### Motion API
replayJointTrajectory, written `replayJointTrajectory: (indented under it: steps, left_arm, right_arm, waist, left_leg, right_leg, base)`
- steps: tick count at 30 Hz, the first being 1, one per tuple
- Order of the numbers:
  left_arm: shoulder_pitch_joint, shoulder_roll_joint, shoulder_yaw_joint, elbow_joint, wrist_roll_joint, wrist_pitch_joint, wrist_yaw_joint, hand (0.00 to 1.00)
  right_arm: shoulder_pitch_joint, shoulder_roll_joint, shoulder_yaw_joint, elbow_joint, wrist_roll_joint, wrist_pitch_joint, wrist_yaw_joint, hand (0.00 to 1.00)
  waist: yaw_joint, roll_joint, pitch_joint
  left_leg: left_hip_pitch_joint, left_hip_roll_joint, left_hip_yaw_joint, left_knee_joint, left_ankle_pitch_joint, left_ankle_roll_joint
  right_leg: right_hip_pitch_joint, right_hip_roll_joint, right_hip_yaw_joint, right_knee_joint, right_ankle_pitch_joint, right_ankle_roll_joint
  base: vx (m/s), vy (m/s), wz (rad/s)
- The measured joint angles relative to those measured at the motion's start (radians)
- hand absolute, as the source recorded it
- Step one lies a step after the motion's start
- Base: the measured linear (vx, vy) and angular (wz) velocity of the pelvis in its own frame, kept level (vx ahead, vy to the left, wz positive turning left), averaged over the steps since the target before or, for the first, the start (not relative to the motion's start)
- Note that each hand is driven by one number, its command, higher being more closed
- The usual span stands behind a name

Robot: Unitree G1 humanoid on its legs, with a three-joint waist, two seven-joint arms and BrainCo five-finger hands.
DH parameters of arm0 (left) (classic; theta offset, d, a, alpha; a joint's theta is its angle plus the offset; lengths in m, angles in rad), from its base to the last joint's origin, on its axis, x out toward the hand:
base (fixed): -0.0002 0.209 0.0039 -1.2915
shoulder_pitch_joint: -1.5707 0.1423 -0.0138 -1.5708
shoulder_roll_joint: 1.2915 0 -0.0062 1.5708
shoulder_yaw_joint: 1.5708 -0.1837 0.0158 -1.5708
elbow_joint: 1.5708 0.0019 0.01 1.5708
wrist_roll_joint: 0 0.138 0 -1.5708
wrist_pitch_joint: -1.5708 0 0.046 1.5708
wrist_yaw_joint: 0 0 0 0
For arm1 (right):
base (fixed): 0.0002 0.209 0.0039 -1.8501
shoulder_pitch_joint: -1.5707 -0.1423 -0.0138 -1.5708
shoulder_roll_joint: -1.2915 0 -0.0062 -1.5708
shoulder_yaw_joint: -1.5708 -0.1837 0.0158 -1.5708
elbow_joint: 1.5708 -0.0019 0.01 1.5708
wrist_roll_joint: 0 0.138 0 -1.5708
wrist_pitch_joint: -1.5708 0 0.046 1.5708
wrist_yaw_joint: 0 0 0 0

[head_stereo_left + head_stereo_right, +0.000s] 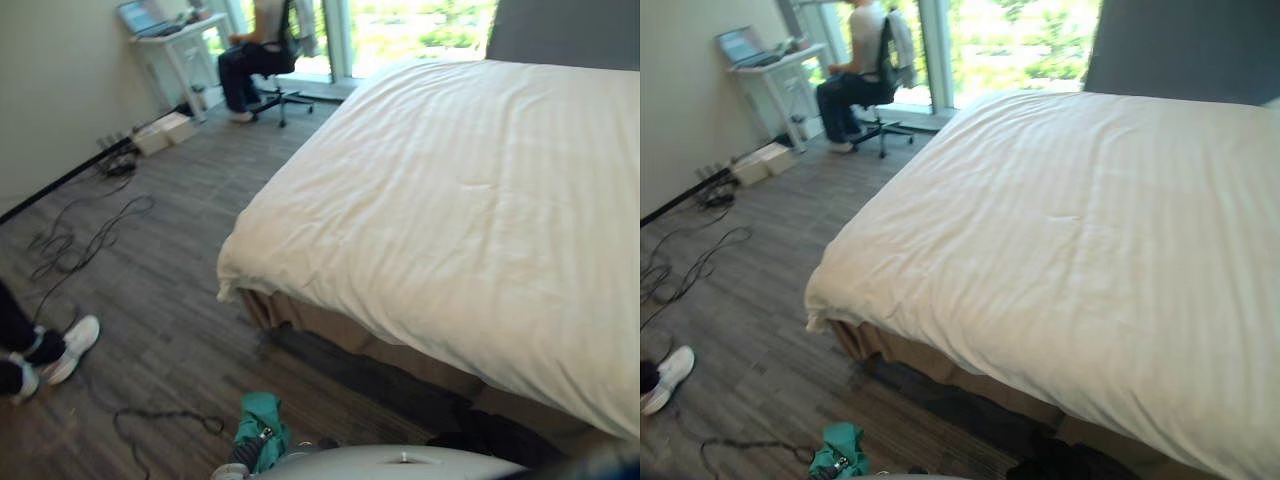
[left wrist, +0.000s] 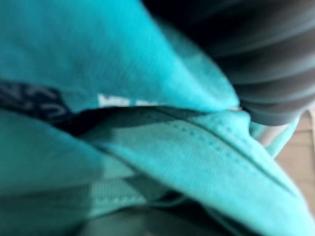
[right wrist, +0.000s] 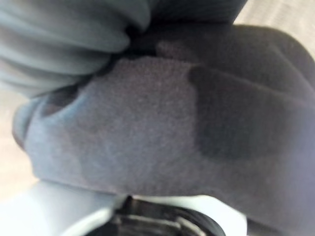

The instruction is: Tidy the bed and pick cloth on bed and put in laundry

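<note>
The wide bed (image 1: 450, 200) under a smooth white striped duvet takes up the right and far side of the room, with a grey headboard (image 1: 560, 30) at its far end and a brown skirt showing along its near edge. No clothing lies on the duvet. At the far left a person (image 1: 250, 50) sits on a black office chair (image 1: 285, 70) at a white desk (image 1: 175, 45) carrying an open laptop (image 1: 140, 15). Low at the near edge, off the bed and over the wooden floor (image 1: 180, 300), a crumpled teal cloth (image 1: 262, 425) is bunched over the left hand (image 2: 266, 73), which grips it. To its right, a dark grey fleecy cloth (image 3: 172, 123) lies against the right hand (image 3: 64, 39), whose grasp is hidden. A white shoe (image 1: 70, 345) of another person rests at the near left.
</note>
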Motion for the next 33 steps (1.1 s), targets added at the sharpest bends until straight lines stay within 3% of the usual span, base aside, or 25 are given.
replayJointTrajectory:
  steps: [1,2,3,4,5,6,8,10,11,13,15,16,17,18,19,20,21,22,23,24,25,26,28,30,33]
  left_arm:
    - [-0.014,0.019,-0.029,0.0,0.0,0.02,0.003,1.0]
    - [-0.023,0.027,-0.052,0.003,0.002,0.042,0.007,1.0]
    - [-0.052,0.035,-0.095,0.008,0.003,0.073,0.013,1.0]
    - [-0.07,0.034,-0.117,0.009,0.005,0.084,0.016,1.0]
    - [-0.104,0.042,-0.132,0.008,0.008,0.102,0.021,1.0]
    - [-0.129,0.042,-0.126,0.009,0.009,0.121,0.028,1.0]
    - [-0.13,0.046,-0.11,0.009,0.009,0.129,0.037,1.0]
    - [-0.115,0.045,-0.075,0.005,-0.004,0.128,0.065,1.0]
    - [-0.084,0.031,-0.039,0.01,-0.025,0.128,0.09,1.0]
    - [-0.062,0.009,0.015,0.004,-0.039,0.118,0.09,1.0]
    - [-0.057,-0.008,0.05,0.006,-0.035,0.112,0.084,1.0]
    - [-0.054,-0.015,0.07,0.004,-0.03,0.097,0.073,1.0]
    - [-0.036,-0.023,0.093,0.003,-0.014,0.091,0.059,1.0]
    - [-0.034,-0.027,0.105,0.004,-0.012,0.088,0.05,1.0]
    - [-0.034,-0.046,0.113,0.005,-0.014,0.077,0.041,1.0]
    - [-0.037,-0.045,0.128,0.006,-0.021,0.074,0.039,1.0]
    - [-0.043,-0.037,0.128,0.009,-0.024,0.073,0.038,1.0]
    - [-0.056,-0.03,0.131,0.026,-0.028,0.074,0.034,1.0]
    - [-0.051,-0.028,0.148,0.048,-0.03,0.076,0.02,1.0]
    - [-0.04,-0.028,0.149,0.05,-0.036,0.077,0.015,1.0]
    - [-0.026,-0.035,0.147,0.053,-0.033,0.077,0.001,1.0]
    - [-0.026,-0.032,0.147,0.064,-0.033,0.081,-0.004,1.0]
    - [-0.046,-0.028,0.137,0.064,-0.031,0.077,-0.028,1.0]
    - [-0.055,-0.005,0.125,0.065,0.008,0.078,-0.048,1.0]
    - [-0.056,0.0,0.13,0.064,0.033,0.078,-0.047,1.0]
  right_arm:
    - [0.006,0.008,-0.002,-0.001,0.032,0.0,0.0,1.0]
    - [0.015,0.014,-0.006,-0.004,0.06,-0.001,-0.001,1.0]
    - [0.039,0.014,-0.012,-0.014,0.098,-0.01,-0.009,1.0]
    - [0.051,0.017,-0.012,-0.015,0.114,-0.019,-0.009,1.0]
    - [0.07,0.039,-0.013,-0.017,0.134,-0.036,-0.009,1.0]
    - [0.066,0.058,-0.011,-0.031,0.152,-0.064,-0.01,1.0]
    - [0.044,0.087,-0.012,-0.034,0.179,-0.111,-0.012,1.0]
    - [0.025,0.09,-0.011,-0.029,0.184,-0.148,-0.005,1.0]
    - [-0.001,0.09,-0.019,-0.005,0.183,-0.15,0.005,1.0]
    - [-0.029,0.081,-0.032,0.001,0.176,-0.151,0.026,1.0]
    - [-0.037,0.072,-0.033,0.001,0.17,-0.146,0.036,1.0]
    - [-0.036,0.072,-0.033,0.002,0.171,-0.132,0.037,1.0]
    - [-0.038,0.069,-0.038,0.002,0.177,-0.121,0.039,1.0]
    - [-0.038,0.071,-0.044,0.003,0.186,-0.115,0.039,1.0]
    - [-0.06,0.064,-0.055,0.004,0.201,-0.114,0.044,1.0]
    - [-0.091,0.053,-0.057,0.003,0.22,-0.108,0.05,1.0]
    - [-0.102,0.057,-0.057,0.002,0.225,-0.108,0.052,1.0]
    - [-0.108,0.064,-0.068,0.001,0.239,-0.107,0.053,1.0]
    - [-0.109,0.077,-0.082,0.0,0.239,-0.104,0.053,1.0]
    - [-0.109,0.08,-0.082,-0.001,0.239,-0.1,0.053,1.0]
    - [-0.099,0.081,-0.083,-0.004,0.243,-0.089,0.054,1.0]
    - [-0.095,0.085,-0.095,-0.009,0.27,-0.081,0.051,1.0]
    - [-0.092,0.09,-0.112,-0.011,0.337,-0.076,0.049,1.0]
    - [-0.071,0.101,-0.123,-0.02,0.379,-0.075,0.048,1.0]
    - [-0.02,0.131,-0.136,-0.023,0.396,-0.075,0.052,1.0]
  waist:
    - [0.003,-0.016,-0.002]
    - [0.0,-0.018,-0.001]
    - [-0.017,-0.003,-0.006]
    - [-0.024,0.005,-0.007]
    - [-0.029,0.014,-0.001]
    - [-0.024,-0.002,0.013]
    - [-0.022,-0.009,0.023]
    - [0.009,-0.034,0.027]
    - [0.011,-0.034,0.011]
    - [0.034,-0.018,-0.001]
    - [0.021,-0.004,0.0]
    - [0.027,-0.002,-0.001]
    - [0.033,0.002,-0.004]
    - [0.032,0.002,-0.003]
    - [0.037,0.026,0.007]
    - [0.05,0.019,0.016]
    - [0.049,0.008,0.025]
    - [0.054,-0.002,0.029]
    - [0.054,-0.012,0.037]
    - [0.051,-0.014,0.038]
    - [0.044,0.003,0.035]
    - [0.043,0.002,0.036]
    - [0.038,-0.001,0.055]
    - [0.023,-0.003,0.068]
    - [0.029,-0.034,0.062]
  left_leg:
    - [-0.02,-0.03,-0.081,0.0,0.002,0.009]
    - [-0.028,-0.053,-0.168,0.0,-0.002,0.021]
    - [-0.03,-0.066,-0.289,0.007,0.014,0.04]
    - [-0.035,-0.066,-0.354,0.007,0.026,0.047]
    - [-0.044,-0.067,-0.487,0.007,0.05,0.05]
    - [-0.045,-0.08,-0.59,0.007,0.075,0.049]
    - [-0.046,-0.1,-0.706,0.007,0.095,0.04]
    - [-0.043,-0.131,-0.692,0.001,0.076,0.038]
    - [-0.045,-0.139,-0.69,0.002,0.053,0.027]
    - [-0.095,-0.119,-0.564,0.067,0.045,0.026]
    - [-0.159,-0.085,-0.413,0.145,0.016,0.029]
    - [-0.191,-0.064,-0.311,0.183,0.006,0.043]
    - [-0.213,-0.07,-0.252,0.202,0.016,0.099]
    - [-0.218,-0.079,-0.25,0.206,0.03,0.119]
    - [-0.219,-0.071,-0.275,0.202,0.048,0.126]
    - [-0.218,-0.088,-0.316,0.178,0.075,0.088]
    - [-0.214,-0.1,-0.335,0.163,0.071,0.049]
    - [-0.202,-0.094,-0.302,0.192,-0.037,0.04]
    - [-0.209,-0.069,-0.248,0.341,-0.121,0.097]
    - [-0.208,-0.047,-0.25,0.412,-0.156,0.085]
    - [-0.198,-0.022,-0.278,0.435,-0.228,0.029]
    - [-0.189,-0.041,-0.294,0.42,-0.221,0.046]
    - [-0.109,-0.07,-0.324,0.284,-0.16,0.059]
    - [-0.062,-0.073,-0.378,0.211,-0.127,0.034]
    - [0.005,-0.086,-0.405,0.138,-0.109,0.016]
  right_leg:
    - [0.016,-0.015,-0.012,0.045,-0.03,-0.018]
    - [0.029,-0.017,0.01,0.094,-0.029,-0.07]
    - [0.007,-0.002,0.135,0.207,0.006,-0.17]
    - [-0.007,0.022,0.223,0.264,0.016,-0.2]
    - [-0.033,0.11,0.404,0.299,-0.061,-0.177]
    - [-0.062,0.199,0.551,0.294,-0.13,-0.169]
    - [-0.101,0.268,0.667,0.25,-0.169,-0.16]
    - [-0.119,0.247,0.685,0.088,-0.134,-0.129]
    - [-0.109,0.223,0.624,0.078,-0.145,-0.128]
    - [-0.107,0.203,0.541,0.057,-0.14,-0.124]
    - [-0.077,0.198,0.413,0.025,-0.12,-0.107]
    - [-0.052,0.202,0.339,0.012,-0.109,-0.095]
    - [-0.034,0.213,0.286,0.02,-0.099,-0.085]
    - [-0.033,0.216,0.266,0.035,-0.09,-0.08]
    - [-0.055,0.219,0.263,0.073,-0.105,-0.092]
    - [-0.063,0.232,0.26,-0.029,-0.07,-0.097]
    - [-0.068,0.211,0.25,-0.045,-0.046,-0.098]
    - [-0.051,0.194,0.211,-0.049,-0.047,-0.093]
    - [-0.035,0.154,0.183,-0.014,-0.049,-0.091]
    - [-0.028,0.143,0.176,0.007,-0.055,-0.083]
    - [-0.015,0.145,0.179,0.034,-0.064,-0.07]
    - [-0.012,0.129,0.184,0.051,-0.065,-0.068]
    - [-0.068,0.108,0.264,0.162,-0.057,-0.107]
    - [-0.091,0.163,0.406,0.182,-0.079,-0.092]
    - [-0.081,0.184,0.458,0.112,-0.075,-0.093]
  base:
    - [0.09,-0.073,1.61]
    - [0.15,-0.061,2.59]
    - [0.11,-0.033,2.62]
    - [0.18,-0.095,3.31]
    - [0.14,-0.168,3.11]
    - [0.16,-0.203,2.94]
    - [0.07,-0.156,2.25]
    - [0.01,-0.133,1.51]
    - [0.04,-0.134,1.15]
    - [0.06,-0.105,1.33]
    - [0.03,-0.042,1.79]
    - [0.05,0.0,1.96]
    - [0.04,0.023,1.93]
    - [0.03,0.048,1.66]
    - [-0.02,0.074,1.28]
    - [-0.04,0.058,1.07]
    - [-0.05,0.058,0.81]
    - [0.01,0.03,0.54]
    - [0.05,0.023,0.33]
    - [0.09,-0.007,0.1]
    - [0.07,0.038,0.13]
    - [0.08,0.11,0.24]
    - [0.02,0.117,0.36]
    - [-0.01,0.039,0.69]
    - [0.0,0.006,0.42]
